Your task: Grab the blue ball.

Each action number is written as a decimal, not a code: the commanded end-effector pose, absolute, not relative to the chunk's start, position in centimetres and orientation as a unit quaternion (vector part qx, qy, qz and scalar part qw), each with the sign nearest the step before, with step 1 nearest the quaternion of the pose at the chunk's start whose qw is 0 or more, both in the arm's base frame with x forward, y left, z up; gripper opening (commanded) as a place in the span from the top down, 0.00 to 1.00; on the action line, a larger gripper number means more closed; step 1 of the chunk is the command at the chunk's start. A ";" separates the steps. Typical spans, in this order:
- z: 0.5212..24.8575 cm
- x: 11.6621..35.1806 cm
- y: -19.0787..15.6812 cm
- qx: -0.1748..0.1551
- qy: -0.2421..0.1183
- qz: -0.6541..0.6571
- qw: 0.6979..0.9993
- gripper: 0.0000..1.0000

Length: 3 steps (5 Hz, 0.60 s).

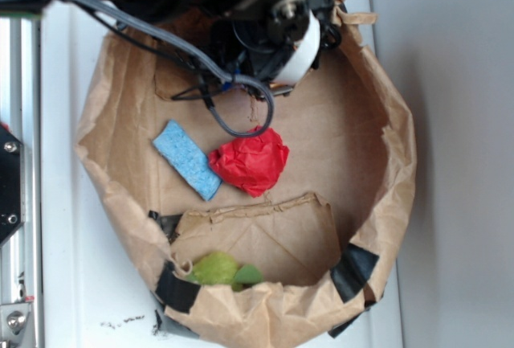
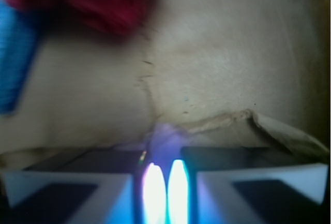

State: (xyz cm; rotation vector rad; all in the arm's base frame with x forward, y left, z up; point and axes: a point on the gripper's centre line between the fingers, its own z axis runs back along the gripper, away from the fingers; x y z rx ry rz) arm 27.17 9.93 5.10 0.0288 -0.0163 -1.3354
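Note:
The blue ball does not show clearly in either view. A tiny blue patch [image 1: 230,85] peeks out under the arm at the back of the paper bag, and I cannot tell whether it is the ball. My gripper [image 2: 165,185] hangs low over the bag's brown floor. Its two fingertips glare white and stand almost touching, with nothing visible between them. The crumpled red paper wad [image 1: 250,161] lies ahead of the gripper, and it appears blurred at the upper left in the wrist view [image 2: 88,1]. The arm's body [image 1: 265,18] hides the gripper in the exterior view.
A flat light-blue sponge [image 1: 186,160] lies left of the red wad. A yellow-green ball [image 1: 217,268] sits by the bag's near wall, on a cardboard flap [image 1: 265,231]. The bag's crumpled walls [image 1: 393,163] ring everything. A torn paper ridge [image 2: 243,118] lies ahead of the fingers.

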 end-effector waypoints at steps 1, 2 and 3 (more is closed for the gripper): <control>9.7 24.8 10.4 0.020 -0.032 -0.622 0.782 0.00; 8.4 23.0 11.3 0.035 -0.040 -0.637 0.769 0.00; 6.8 22.3 11.7 0.053 -0.048 -0.642 0.763 0.00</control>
